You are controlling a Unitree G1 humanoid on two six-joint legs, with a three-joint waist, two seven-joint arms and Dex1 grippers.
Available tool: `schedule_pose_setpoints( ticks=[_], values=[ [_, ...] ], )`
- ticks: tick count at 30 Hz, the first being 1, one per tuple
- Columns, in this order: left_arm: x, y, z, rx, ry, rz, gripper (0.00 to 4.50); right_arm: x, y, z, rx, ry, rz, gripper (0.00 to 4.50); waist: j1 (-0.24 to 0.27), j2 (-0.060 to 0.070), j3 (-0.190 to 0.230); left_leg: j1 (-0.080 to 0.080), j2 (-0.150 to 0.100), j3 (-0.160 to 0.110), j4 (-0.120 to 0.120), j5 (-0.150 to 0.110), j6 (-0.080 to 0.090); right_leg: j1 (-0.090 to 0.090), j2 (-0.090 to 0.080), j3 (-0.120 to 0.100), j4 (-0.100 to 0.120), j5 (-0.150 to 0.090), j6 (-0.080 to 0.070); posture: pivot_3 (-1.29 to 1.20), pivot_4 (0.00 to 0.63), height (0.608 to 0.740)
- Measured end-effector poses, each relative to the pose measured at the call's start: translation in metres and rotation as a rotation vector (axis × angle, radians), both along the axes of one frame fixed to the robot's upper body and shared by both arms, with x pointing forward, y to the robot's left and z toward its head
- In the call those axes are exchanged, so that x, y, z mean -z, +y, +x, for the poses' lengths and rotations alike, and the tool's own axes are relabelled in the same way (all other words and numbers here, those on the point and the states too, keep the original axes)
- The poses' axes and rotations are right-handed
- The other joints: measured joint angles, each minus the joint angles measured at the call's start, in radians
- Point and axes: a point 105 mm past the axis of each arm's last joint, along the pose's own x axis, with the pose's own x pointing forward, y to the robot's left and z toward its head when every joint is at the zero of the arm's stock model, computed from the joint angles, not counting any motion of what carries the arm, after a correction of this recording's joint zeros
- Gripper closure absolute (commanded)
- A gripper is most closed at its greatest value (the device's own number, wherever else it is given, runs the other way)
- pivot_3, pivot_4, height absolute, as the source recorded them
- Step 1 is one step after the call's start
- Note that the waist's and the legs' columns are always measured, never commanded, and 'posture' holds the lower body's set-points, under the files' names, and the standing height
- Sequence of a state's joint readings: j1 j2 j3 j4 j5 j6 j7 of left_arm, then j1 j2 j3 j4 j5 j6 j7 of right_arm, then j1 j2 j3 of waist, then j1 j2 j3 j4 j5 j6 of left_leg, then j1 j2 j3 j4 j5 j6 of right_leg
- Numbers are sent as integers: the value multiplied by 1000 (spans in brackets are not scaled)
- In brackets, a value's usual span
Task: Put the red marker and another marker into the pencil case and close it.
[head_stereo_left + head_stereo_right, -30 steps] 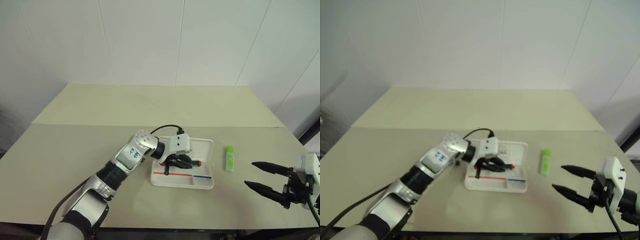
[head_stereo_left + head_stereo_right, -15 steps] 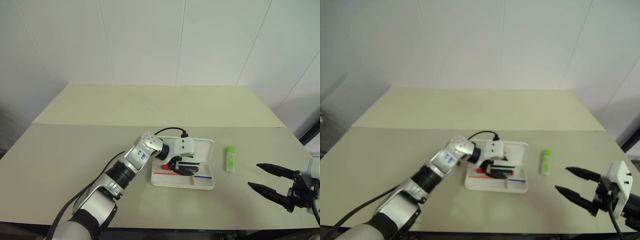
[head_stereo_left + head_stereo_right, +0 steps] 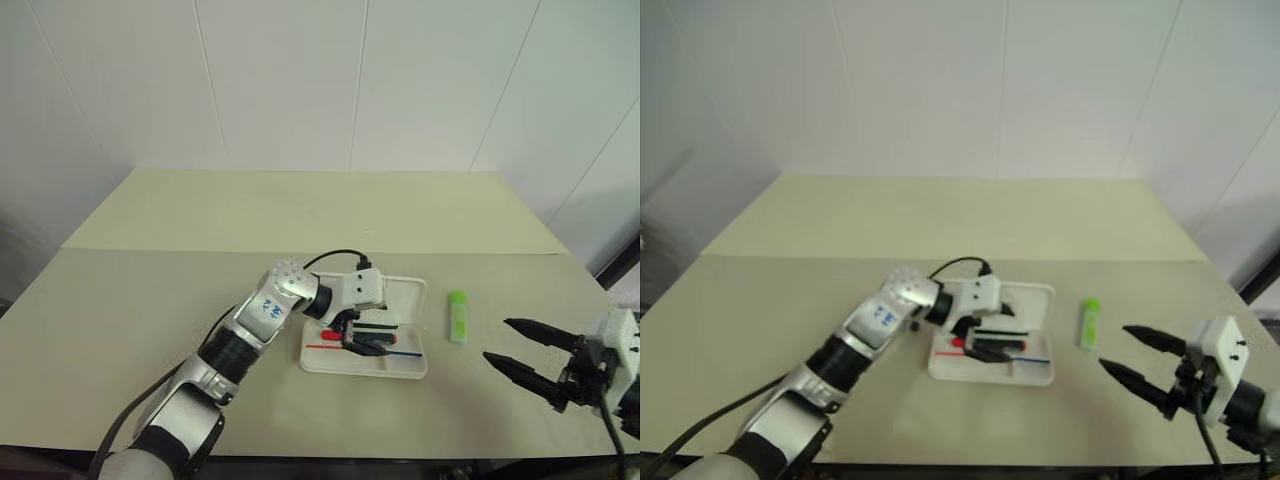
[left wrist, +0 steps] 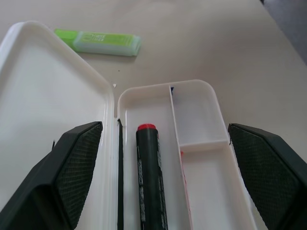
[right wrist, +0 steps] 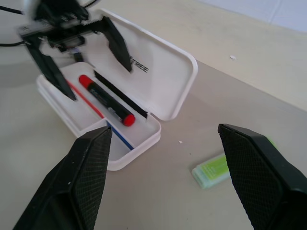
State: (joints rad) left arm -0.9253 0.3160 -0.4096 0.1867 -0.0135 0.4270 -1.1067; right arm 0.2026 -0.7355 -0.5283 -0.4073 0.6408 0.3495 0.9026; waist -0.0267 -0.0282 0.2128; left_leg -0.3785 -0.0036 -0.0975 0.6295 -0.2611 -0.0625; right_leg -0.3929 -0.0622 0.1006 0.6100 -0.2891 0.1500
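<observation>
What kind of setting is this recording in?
Probably a plain indoor test or lab room: a bare beige table against white panelled walls, with an open pencil case and a green marker laid out.

My left arm [image 3: 235, 350] is silver-grey with black ribbed rings at its joints, a blue-marked white sticker on the forearm and a dimpled round wrist knuckle. A thin black cable [image 3: 335, 256] loops to its white gripper housing. My left gripper [image 3: 358, 334] and right gripper [image 3: 528, 354] carry tapered black fingers [image 4: 72, 167] with cross-hatched pads.
</observation>
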Motion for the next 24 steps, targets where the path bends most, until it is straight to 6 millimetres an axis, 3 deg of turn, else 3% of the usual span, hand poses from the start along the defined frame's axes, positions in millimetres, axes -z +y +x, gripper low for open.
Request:
schedule_pose_setpoints(
  ticks=[8, 16, 24],
  values=[
    [-10, 43, -28, 76, 95, -173, 20, 25, 19, 45, 220, -34, 38, 0, -1, 2, 0, 1, 0, 0, -1, 1, -1, -1, 0, 0, 3, 0, -1, 0, 150, 740],
    [-15, 83, -52, 189, 135, -306, 20, 34, 8, 100, 482, -57, 23, 0, -2, 3, 0, 2, 0, 0, -2, 1, -1, -1, 0, 0, 3, -1, -2, 0, 150, 740],
    [-27, 118, -64, 242, 142, -366, 20, 54, -3, 126, 624, 16, -5, 0, -4, 3, 0, 2, 0, 0, -3, 1, -1, -2, 0, 0, 3, -1, -3, 0, 150, 740]
  ],
)
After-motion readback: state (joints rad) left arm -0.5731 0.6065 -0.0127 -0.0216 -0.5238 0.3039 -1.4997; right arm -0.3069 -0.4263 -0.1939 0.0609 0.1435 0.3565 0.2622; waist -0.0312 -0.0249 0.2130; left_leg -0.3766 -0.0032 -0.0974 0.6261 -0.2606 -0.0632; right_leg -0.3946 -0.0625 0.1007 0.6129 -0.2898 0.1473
